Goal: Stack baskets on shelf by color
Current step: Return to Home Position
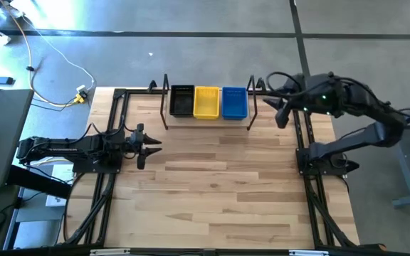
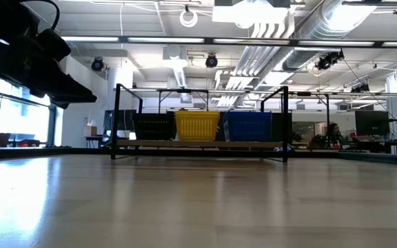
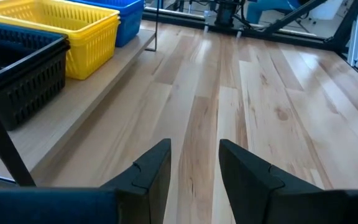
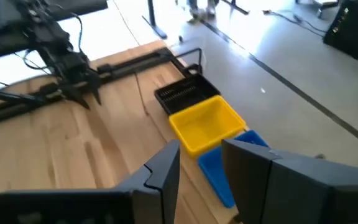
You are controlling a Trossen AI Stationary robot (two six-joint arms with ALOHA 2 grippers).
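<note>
Shelf: light wooden plank between two black wire brackets, at 12 o'clock on the table. Three colour-sorted groups of slotted baskets stand upright on it in a close row: black baskets at 9 o'clock, yellow baskets at centre, blue baskets at 3 o'clock. Count per group cannot be told.

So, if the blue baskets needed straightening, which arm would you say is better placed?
Probably the right: the right tool hangs open close to the blue baskets at the shelf's end; the left tool sits farther off.
</note>
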